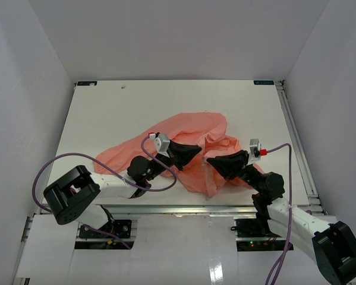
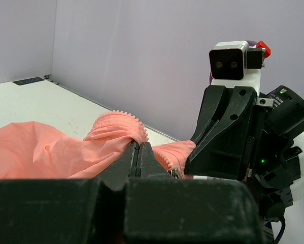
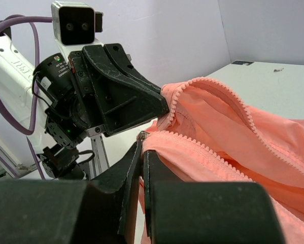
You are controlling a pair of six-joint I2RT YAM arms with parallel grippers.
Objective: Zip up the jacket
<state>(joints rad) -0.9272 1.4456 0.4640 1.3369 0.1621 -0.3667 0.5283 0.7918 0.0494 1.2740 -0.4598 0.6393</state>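
Note:
The salmon-pink jacket (image 1: 189, 132) lies crumpled on the white table (image 1: 136, 107), unzipped, with both rows of zipper teeth showing. My left gripper (image 1: 198, 151) is shut on one front edge of the jacket (image 2: 50, 150), just below its zipper teeth (image 2: 129, 116); in the left wrist view its jaws (image 2: 139, 145) are pressed together on the fabric. My right gripper (image 1: 210, 160) faces it, tip to tip and a few centimetres apart. Its jaws (image 3: 142, 148) are shut on the other front edge (image 3: 202, 162), right at the metal zipper slider (image 3: 142, 135), which also shows in the left wrist view (image 2: 175, 173).
Grey walls enclose the table on three sides. A metal rail (image 1: 298, 139) runs along the table's right edge. Purple cables (image 1: 65, 160) loop off both arms. The jacket's bulk spreads left and back from the grippers.

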